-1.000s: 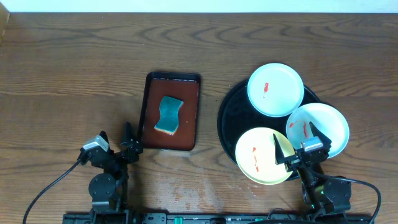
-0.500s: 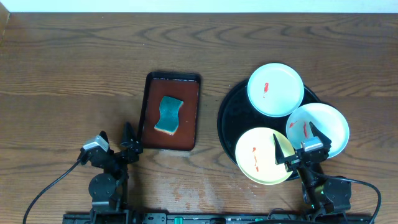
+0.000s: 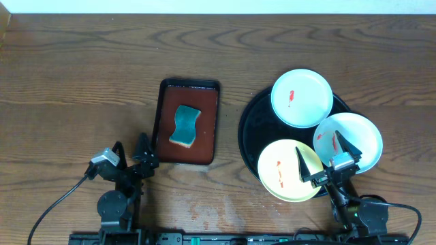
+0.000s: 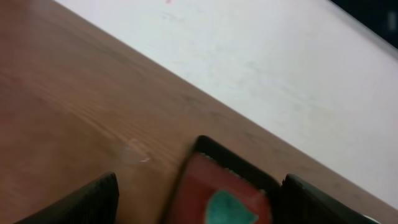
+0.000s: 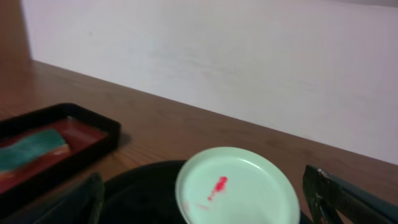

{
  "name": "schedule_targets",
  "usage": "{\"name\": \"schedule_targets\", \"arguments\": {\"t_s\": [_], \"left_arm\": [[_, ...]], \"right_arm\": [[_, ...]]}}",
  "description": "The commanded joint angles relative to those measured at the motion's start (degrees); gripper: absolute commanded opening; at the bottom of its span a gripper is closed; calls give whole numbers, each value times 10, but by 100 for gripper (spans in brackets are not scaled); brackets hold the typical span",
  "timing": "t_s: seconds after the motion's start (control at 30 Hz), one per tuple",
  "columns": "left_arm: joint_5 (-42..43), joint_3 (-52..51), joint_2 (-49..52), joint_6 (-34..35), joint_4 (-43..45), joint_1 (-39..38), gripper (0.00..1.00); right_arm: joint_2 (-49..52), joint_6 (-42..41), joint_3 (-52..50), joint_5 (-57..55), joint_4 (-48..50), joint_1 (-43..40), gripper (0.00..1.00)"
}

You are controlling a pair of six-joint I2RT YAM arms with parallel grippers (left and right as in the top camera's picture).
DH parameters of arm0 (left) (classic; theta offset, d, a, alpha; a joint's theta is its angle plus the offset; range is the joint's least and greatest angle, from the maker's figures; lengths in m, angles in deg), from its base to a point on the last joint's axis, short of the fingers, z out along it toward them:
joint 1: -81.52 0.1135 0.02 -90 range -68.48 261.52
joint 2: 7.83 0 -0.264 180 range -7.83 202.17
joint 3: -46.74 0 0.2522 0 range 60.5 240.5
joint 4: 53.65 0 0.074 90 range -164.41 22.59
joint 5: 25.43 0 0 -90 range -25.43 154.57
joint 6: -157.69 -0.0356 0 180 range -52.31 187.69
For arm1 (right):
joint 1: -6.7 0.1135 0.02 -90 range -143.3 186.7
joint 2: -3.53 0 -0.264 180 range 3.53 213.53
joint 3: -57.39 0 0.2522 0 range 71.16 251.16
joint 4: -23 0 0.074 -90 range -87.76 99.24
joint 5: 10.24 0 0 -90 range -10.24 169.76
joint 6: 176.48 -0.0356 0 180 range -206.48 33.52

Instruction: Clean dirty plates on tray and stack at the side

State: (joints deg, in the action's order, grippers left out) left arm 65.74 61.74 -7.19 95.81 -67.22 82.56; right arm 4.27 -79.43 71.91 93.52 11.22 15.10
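Observation:
The round black tray [image 3: 253, 129] sits at the right and carries three plates. A white plate [image 3: 302, 97] with a red smear lies at its far side. Another smeared white plate [image 3: 354, 136] lies at the right, and a pale yellow plate [image 3: 281, 170] with red marks lies at the front. My right gripper [image 3: 321, 152] hovers open over the gap between the yellow and right plates. In the right wrist view the far white plate [image 5: 239, 193] lies ahead on the tray [image 5: 143, 193], between the wide jaws of the right gripper [image 5: 214, 208]. My left gripper [image 3: 131, 150] stands open and holds nothing.
A rectangular dark-brown tray [image 3: 204, 116] holding a teal sponge [image 3: 185, 124] lies just ahead and right of the left gripper. It also shows in the left wrist view, tray [image 4: 205, 180] and sponge [image 4: 230, 210] alike. A white wall runs behind the table's far edge.
Both arms have shifted slightly. The left gripper has edged to the right toward the brown tray, and the right gripper has turned a little over the plates. Both stay open.

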Motion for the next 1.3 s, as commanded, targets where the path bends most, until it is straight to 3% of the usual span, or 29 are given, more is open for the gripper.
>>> {"name": "schedule_targets", "arguments": {"t_s": [0.0, 0.2, 0.37, 0.47, 0.6, 0.77, 0.83, 0.87, 0.93, 1.03, 1.1, 1.2, 1.27], "left_arm": [[34, 31, 3, 9, 7, 2, 84], [61, 201, 119, -43, -81, 2, 84], [131, 391, 300, -80, -249, 2, 84], [163, 509, 417, -82, -375, 2, 84], [163, 610, 528, -82, -480, 2, 84], [164, 642, 592, -81, -525, 2, 84], [165, 642, 601, -78, -542, 2, 84], [165, 642, 603, -77, -549, 2, 99], [164, 642, 603, -77, -558, 2, 98], [164, 642, 603, -77, -558, 2, 98], [164, 642, 603, -77, -556, 2, 98], [164, 642, 603, -77, -554, 2, 98], [164, 642, 603, -77, -554, 2, 98]], "right_arm": [[9, -55, 51, 30, -35, -2, 99], [144, -70, 243, 6, -218, -2, 99], [315, -70, 432, 28, -361, -2, 99], [403, -70, 511, 99, -405, -2, 99], [483, -94, 544, 155, -404, -2, 99], [540, -124, 544, 181, -443, -2, 99], [561, -173, 544, 119, -481, -3, 99], [575, -224, 544, 59, -514, -6, 99], [600, -285, 544, -30, -577, -16, 99], [641, -319, 541, -69, -640, -47, 99], [666, -318, 540, -59, -654, -64, 91], [708, -313, 527, -60, -653, -77, 61], [735, -309, 510, -54, -638, -80, 63]]}}
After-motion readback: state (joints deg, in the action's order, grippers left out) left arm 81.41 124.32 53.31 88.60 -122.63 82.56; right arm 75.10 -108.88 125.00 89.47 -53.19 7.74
